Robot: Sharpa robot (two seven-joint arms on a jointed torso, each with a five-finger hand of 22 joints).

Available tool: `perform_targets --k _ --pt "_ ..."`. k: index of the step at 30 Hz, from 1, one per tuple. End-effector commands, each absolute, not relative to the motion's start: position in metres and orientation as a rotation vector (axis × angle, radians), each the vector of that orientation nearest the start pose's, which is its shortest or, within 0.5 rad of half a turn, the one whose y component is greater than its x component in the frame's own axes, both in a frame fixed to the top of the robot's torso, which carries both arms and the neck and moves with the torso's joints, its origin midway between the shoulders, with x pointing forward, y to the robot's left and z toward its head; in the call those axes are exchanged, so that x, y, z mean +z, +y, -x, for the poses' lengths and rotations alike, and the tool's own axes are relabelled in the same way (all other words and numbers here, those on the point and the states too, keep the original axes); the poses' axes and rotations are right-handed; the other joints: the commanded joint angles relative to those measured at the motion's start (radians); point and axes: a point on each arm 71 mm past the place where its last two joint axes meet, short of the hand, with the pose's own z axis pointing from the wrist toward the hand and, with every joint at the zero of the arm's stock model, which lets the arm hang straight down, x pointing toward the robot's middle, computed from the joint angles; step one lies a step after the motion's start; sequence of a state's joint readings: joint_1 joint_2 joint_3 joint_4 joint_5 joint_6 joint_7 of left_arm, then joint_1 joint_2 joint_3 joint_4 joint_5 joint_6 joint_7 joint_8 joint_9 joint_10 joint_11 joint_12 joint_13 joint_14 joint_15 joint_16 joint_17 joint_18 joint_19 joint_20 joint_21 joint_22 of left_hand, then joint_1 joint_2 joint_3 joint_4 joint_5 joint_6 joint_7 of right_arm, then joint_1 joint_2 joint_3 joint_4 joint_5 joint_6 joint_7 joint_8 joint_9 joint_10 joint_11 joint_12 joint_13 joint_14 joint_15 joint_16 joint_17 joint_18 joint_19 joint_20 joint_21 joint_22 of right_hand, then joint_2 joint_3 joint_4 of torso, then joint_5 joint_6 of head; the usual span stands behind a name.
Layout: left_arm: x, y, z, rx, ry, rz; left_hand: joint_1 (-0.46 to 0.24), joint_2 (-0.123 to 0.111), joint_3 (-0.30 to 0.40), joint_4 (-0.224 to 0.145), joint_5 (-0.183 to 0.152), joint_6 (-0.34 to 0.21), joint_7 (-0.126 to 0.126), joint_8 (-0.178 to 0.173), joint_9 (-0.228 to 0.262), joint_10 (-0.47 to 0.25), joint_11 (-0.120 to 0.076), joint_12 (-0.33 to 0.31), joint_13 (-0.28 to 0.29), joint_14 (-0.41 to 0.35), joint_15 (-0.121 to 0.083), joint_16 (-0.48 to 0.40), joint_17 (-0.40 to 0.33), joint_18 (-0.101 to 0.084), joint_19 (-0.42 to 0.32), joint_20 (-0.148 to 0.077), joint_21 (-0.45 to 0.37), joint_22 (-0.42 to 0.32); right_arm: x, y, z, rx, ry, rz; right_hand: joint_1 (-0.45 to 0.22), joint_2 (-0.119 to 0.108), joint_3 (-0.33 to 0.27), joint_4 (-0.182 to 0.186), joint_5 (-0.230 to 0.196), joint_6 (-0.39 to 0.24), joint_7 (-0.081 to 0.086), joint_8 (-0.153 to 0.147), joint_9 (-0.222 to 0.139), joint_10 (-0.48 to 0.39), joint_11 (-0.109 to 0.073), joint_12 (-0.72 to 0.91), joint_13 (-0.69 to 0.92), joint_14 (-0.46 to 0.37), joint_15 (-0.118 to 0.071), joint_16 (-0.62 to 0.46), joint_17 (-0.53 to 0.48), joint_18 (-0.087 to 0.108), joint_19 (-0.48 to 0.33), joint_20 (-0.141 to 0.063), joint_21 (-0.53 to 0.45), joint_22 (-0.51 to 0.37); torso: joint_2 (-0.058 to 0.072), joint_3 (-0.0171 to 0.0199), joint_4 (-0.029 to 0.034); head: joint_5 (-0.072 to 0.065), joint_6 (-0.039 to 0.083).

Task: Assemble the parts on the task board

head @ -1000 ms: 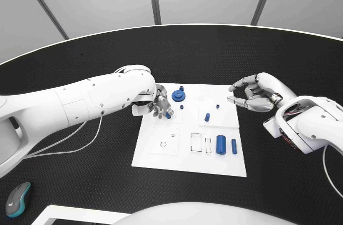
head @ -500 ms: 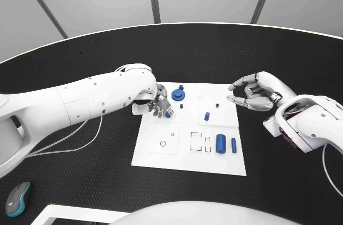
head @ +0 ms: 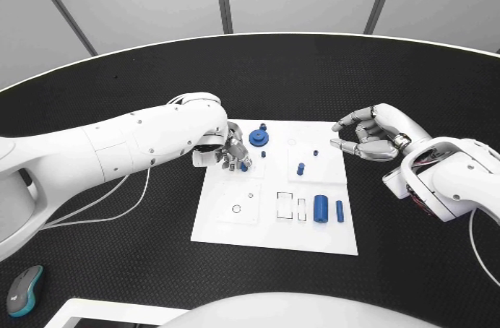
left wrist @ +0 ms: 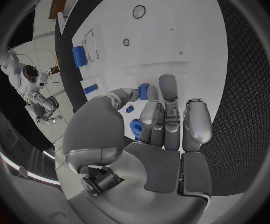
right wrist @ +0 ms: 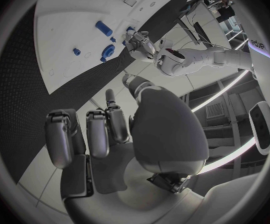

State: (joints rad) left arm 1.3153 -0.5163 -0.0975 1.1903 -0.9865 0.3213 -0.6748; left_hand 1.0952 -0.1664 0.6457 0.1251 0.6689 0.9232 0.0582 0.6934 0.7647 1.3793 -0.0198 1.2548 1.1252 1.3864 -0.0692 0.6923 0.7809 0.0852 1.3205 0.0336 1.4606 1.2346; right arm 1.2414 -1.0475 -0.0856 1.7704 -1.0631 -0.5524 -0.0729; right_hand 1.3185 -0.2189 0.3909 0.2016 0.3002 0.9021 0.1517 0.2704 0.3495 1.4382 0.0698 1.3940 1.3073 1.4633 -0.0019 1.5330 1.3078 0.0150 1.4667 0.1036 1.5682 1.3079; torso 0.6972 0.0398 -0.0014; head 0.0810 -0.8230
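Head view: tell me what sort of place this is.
Probably a robotics lab test bench. A white task board with small blue parts lies on a round black table, and a computer mouse sits at the near edge.

Even, bright overhead light falls on the black counter point(head: 313, 75) with only faint, soft shadows, while both wrist views curve straight edges strongly and fade into dark, blurred circular rims.
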Motion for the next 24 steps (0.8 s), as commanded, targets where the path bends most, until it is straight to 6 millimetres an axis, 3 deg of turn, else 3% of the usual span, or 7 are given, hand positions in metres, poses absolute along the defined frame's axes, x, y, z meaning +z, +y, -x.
perform_targets --k 1,9,14,22,24 --pt "-0.2144 0.1526 -0.5339 -0.201 2.476 0.134 -0.020 0.000 0.058 -0.080 -0.006 -0.005 -0.013 0.005 0.004 0.004 -0.006 -0.004 -0.003 0.003 -0.007 -0.006 0.002 -0.010 0.006 0.004 -0.005 -0.003 -0.1547 -0.2369 -0.4411 0.837 1.563 -0.288 0.009 0.000 0.002 0.005 0.006 0.005 -0.002 0.007 0.001 0.001 -0.006 0.001 0.106 0.086 -0.007 -0.004 0.170 -0.015 0.104 -0.007 0.003 0.263 -0.001 0.0002 0.0002 -0.001 0.000" --pt "-0.2152 0.1546 -0.5341 -0.196 2.481 0.136 -0.068 -0.028 -0.101 0.007 -0.009 0.007 -0.022 -0.008 -0.001 0.000 -0.012 -0.004 0.002 0.002 -0.011 -0.006 0.010 -0.010 0.009 0.003 -0.012 -0.006 -0.1545 -0.2375 -0.4409 0.835 1.560 -0.290 0.009 -0.002 0.001 0.006 0.007 0.004 -0.002 0.006 0.000 -0.001 -0.005 -0.002 0.104 0.085 -0.007 -0.005 0.168 -0.015 0.104 -0.007 0.003 0.263 -0.001 -0.0002 -0.0002 -0.002 0.001" --pt "-0.2153 0.1561 -0.5341 -0.193 2.479 0.141 -0.069 -0.031 -0.130 0.026 -0.017 0.011 -0.023 -0.012 -0.004 0.000 -0.012 -0.002 0.005 0.002 -0.011 -0.007 0.012 -0.010 0.011 0.003 -0.013 -0.004 -0.1544 -0.2380 -0.4407 0.834 1.559 -0.291 0.009 -0.002 0.001 0.006 0.007 0.004 -0.002 0.006 0.000 -0.001 -0.005 -0.002 0.104 0.085 -0.007 -0.005 0.168 -0.015 0.104 -0.007 0.003 0.263 -0.002 -0.0003 0.0005 -0.003 0.001" --pt "-0.2150 0.1582 -0.5344 -0.192 2.471 0.153 -0.071 -0.036 -0.185 0.089 -0.081 0.018 -0.022 -0.021 -0.010 0.001 -0.012 0.000 0.011 0.002 -0.011 -0.008 0.015 -0.010 0.012 0.002 -0.015 -0.004 -0.1544 -0.2384 -0.4410 0.833 1.558 -0.292 0.009 -0.002 0.001 0.006 0.007 0.004 -0.002 0.006 0.000 -0.001 -0.005 -0.002 0.104 0.085 -0.007 -0.005 0.168 -0.015 0.104 -0.007 0.003 0.263 -0.002 -0.0012 0.0001 -0.003 0.002" --pt "-0.2149 0.1590 -0.5344 -0.192 2.469 0.156 -0.069 -0.040 -0.200 0.111 -0.118 0.021 -0.022 -0.023 -0.011 0.001 -0.011 0.001 0.013 0.002 -0.011 -0.009 0.016 -0.010 0.012 0.003 -0.015 -0.004 -0.1544 -0.2385 -0.4411 0.833 1.558 -0.292 0.008 -0.003 0.001 0.007 0.008 0.003 -0.001 0.006 0.000 -0.002 -0.005 -0.003 0.103 0.085 -0.007 -0.005 0.167 -0.015 0.104 -0.007 0.003 0.263 -0.002 -0.0009 0.0000 -0.003 0.003"
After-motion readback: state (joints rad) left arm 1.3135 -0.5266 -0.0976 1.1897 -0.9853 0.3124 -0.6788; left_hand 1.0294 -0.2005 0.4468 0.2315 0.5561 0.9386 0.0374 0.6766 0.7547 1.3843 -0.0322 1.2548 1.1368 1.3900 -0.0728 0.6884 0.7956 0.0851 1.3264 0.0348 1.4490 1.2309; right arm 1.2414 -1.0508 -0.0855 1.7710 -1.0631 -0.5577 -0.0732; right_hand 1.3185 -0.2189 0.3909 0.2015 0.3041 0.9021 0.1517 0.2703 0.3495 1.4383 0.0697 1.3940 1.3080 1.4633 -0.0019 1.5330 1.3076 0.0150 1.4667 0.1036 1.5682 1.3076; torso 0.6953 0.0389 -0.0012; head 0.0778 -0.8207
